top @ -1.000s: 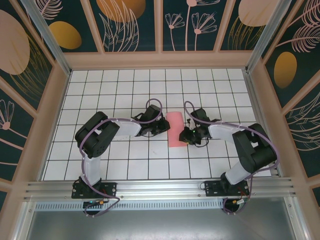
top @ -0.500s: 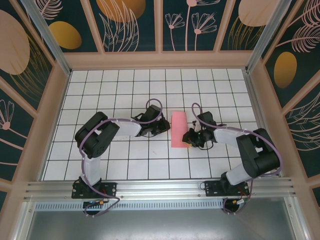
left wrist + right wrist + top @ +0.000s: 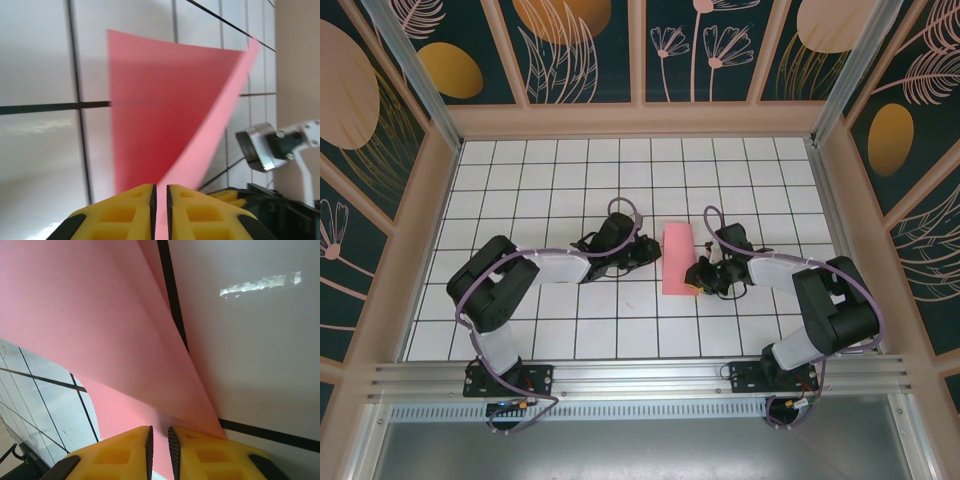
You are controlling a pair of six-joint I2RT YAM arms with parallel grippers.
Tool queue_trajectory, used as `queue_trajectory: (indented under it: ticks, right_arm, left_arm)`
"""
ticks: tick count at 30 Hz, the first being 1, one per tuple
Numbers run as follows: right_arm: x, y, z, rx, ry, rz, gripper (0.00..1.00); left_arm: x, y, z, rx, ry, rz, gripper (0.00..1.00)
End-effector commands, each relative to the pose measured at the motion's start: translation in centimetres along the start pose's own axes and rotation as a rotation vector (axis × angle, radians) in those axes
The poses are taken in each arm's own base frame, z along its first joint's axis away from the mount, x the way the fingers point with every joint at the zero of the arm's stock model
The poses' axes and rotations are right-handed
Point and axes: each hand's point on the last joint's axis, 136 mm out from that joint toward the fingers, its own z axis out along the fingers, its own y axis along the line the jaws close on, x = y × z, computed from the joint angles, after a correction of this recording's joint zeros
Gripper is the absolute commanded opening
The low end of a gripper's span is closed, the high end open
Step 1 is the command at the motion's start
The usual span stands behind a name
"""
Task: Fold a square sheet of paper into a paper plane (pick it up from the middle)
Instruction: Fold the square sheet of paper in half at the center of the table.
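On the white tiled table [image 3: 570, 180], inside flowery walls [image 3: 580, 50], the pink paper [image 3: 677, 258] sits in the middle (partly folded up), pinched tight by the left gripper [image 3: 160, 196] and the right gripper [image 3: 159, 441].

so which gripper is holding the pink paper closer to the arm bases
The right gripper: it pinches the pink paper at its near right corner, while the left gripper grips the left edge farther up the table.
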Motion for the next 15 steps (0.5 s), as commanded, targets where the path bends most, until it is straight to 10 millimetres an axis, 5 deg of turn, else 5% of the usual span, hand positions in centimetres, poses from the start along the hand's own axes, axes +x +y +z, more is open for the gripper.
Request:
queue_trajectory:
  ticks: [1,8,15]
  right_arm:
    - [2.9,-5.4,1.0,0.179,0.075,0.087,0.22]
    - [3.0,-5.7,1.1,0.19,0.077,0.087,0.22]
    - [3.1,-6.0,1.1,0.2,0.078,0.086,0.22]
  left_arm:
    - [-0.3,-2.7,1.3,0.062,0.005,0.038,0.16]
    - [0.0,-1.3,4.8,-0.018,0.053,0.014,0.18]
    - [0.0,1.1,5.5,-0.127,0.055,-0.002,0.18]
